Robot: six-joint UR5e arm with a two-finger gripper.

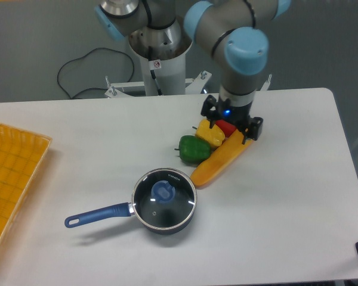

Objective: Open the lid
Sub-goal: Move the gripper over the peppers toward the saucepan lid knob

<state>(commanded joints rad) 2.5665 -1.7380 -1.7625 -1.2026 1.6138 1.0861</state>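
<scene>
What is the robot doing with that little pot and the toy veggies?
The robot arm is meant to take the lid off the blue saucepan, but it has not done so yet. The glass lid with its blue knob sits closed on the pan. The pincer is up above the toy vegetables: a green pepper, a yellow pepper, something red and a long orange piece. Its fingers are spread wide open. It holds nothing visible.

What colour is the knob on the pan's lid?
Blue, seen in the fixed camera view: the knob sits mid-lid.
</scene>
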